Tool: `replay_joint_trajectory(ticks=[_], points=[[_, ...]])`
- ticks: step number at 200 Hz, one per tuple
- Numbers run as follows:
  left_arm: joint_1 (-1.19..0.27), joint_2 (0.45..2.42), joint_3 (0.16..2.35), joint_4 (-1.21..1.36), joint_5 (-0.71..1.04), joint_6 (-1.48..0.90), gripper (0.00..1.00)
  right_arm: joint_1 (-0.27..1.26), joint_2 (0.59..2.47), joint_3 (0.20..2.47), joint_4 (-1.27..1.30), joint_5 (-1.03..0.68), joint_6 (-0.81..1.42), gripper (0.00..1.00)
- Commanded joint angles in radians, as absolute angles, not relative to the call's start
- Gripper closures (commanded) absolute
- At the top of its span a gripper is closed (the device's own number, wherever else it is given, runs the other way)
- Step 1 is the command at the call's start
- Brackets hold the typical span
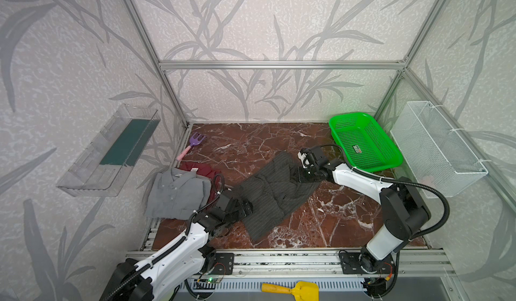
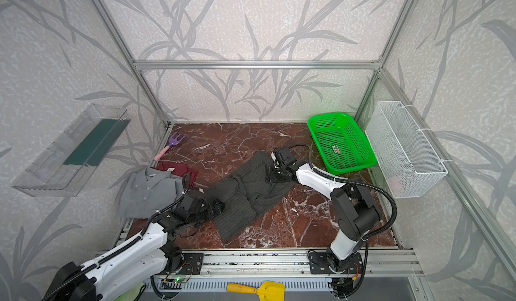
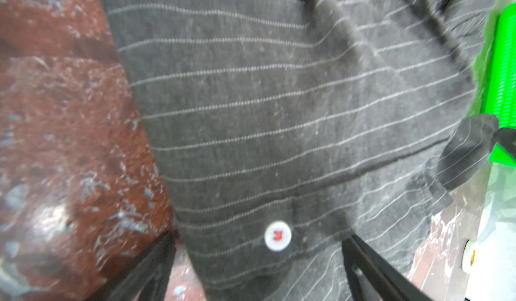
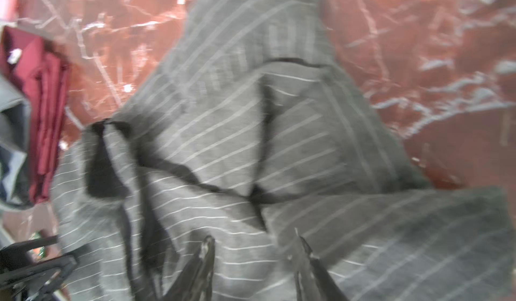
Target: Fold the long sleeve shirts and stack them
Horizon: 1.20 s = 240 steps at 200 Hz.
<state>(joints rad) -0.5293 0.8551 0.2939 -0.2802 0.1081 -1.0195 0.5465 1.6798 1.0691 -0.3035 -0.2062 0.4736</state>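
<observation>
**Pinstriped shirt.** Your pinstriped shirt (image 1: 272, 194) (image 2: 245, 199) lies on the worktop (image 1: 343, 221), set on a diagonal across its middle. One end is close to the front edge. The other reaches toward the back right corner, near the green basket (image 1: 363, 143). The cloth is dark charcoal with thin pale stripes. It is gathered into a long band and is not flat. Creases cross at its middle, and the right wrist view (image 4: 223, 160) shows overlapping flaps. In the left wrist view (image 3: 279, 104) a white button (image 3: 277, 236) with red thread sits by one edge.

**Left gripper.** Your left gripper (image 1: 249, 208) (image 3: 259, 236) is low at the band's left side, toward the front. Its jaws stand wide apart and straddle the buttoned edge. The cloth lies loose between them and nothing is pinched.

**Right gripper.** Your right gripper (image 1: 296, 176) (image 4: 254, 238) is at the shirt's far end, on the side facing the basket. Its fingers are partly apart with a fold of cloth between them. The view is blurred, and I cannot tell whether that fold is clamped or merely lies there.

**Other shirts.** The grey shirt (image 1: 176, 194) sits folded at the left edge, collar toward the back. It lies over the dark red shirt (image 1: 202, 168), which shows behind it and along its right side. Both are near the pinstriped shirt but apart from it.
</observation>
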Motion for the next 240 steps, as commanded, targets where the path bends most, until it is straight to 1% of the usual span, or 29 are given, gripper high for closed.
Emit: replay_joint_trajectory(ticks=[1, 13, 30, 44, 66, 84, 106, 120, 132, 145, 148, 152, 157, 158, 184, 205, 216, 240], points=[[-0.535, 0.871, 0.251, -0.253, 0.122, -1.05, 0.14, 0.545, 1.727, 1.057, -0.25, -0.191, 0.479, 0.54], [-0.536, 0.885, 0.234, -0.215, 0.127, -1.062, 0.2, 0.544, 1.749, 1.054, -0.229, -0.191, 0.487, 0.54], [-0.537, 0.905, 0.223, -0.194, 0.124, -1.064, 0.25, 0.544, 1.768, 1.053, -0.225, -0.195, 0.492, 0.54], [-0.538, 0.908, 0.228, -0.196, 0.114, -1.051, 0.32, 0.544, 1.771, 1.044, -0.221, -0.189, 0.498, 0.54], [-0.538, 0.897, 0.227, -0.182, 0.092, -1.042, 0.36, 0.543, 1.782, 1.034, -0.214, -0.198, 0.507, 0.54], [-0.537, 0.899, 0.226, -0.157, 0.094, -1.034, 0.41, 0.544, 1.791, 1.025, -0.203, -0.217, 0.517, 0.54], [-0.538, 0.897, 0.223, -0.124, 0.098, -1.024, 0.54, 0.544, 1.791, 1.013, -0.186, -0.248, 0.532, 0.54], [-0.538, 0.891, 0.219, -0.107, 0.097, -1.015, 0.59, 0.543, 1.784, 1.009, -0.185, -0.254, 0.535, 0.54], [-0.538, 0.885, 0.219, -0.092, 0.091, -1.01, 0.66, 0.546, 1.779, 1.006, -0.182, -0.261, 0.537, 0.54], [-0.538, 0.883, 0.216, -0.077, 0.09, -1.007, 0.69, 0.545, 1.778, 1.006, -0.183, -0.27, 0.539, 0.54], [-0.538, 0.883, 0.218, -0.077, 0.086, -1.005, 0.71, 0.545, 1.778, 1.005, -0.181, -0.274, 0.54, 0.54], [-0.538, 0.884, 0.219, -0.076, 0.086, -1.004, 0.78, 0.546, 1.779, 1.004, -0.18, -0.278, 0.541, 0.54], [-0.538, 0.885, 0.22, -0.074, 0.083, -1.003, 0.98, 0.547, 1.779, 1.003, -0.179, -0.279, 0.543, 0.54], [-0.538, 0.884, 0.221, -0.077, 0.08, -1.002, 1.0, 0.547, 1.779, 1.003, -0.179, -0.281, 0.543, 0.54], [-0.538, 0.885, 0.242, -0.114, 0.061, -0.986, 1.0, 0.548, 1.767, 0.997, -0.19, -0.299, 0.551, 0.54], [-0.537, 0.862, 0.263, -0.169, 0.03, -0.97, 1.0, 0.549, 1.697, 0.983, -0.21, -0.271, 0.55, 0.54], [-0.536, 0.84, 0.274, -0.21, 0.002, -0.964, 1.0, 0.549, 1.649, 0.985, -0.242, -0.221, 0.534, 0.54], [-0.533, 0.818, 0.359, -0.387, -0.055, -0.907, 1.0, 0.546, 1.598, 0.983, -0.294, -0.077, 0.506, 0.54]])
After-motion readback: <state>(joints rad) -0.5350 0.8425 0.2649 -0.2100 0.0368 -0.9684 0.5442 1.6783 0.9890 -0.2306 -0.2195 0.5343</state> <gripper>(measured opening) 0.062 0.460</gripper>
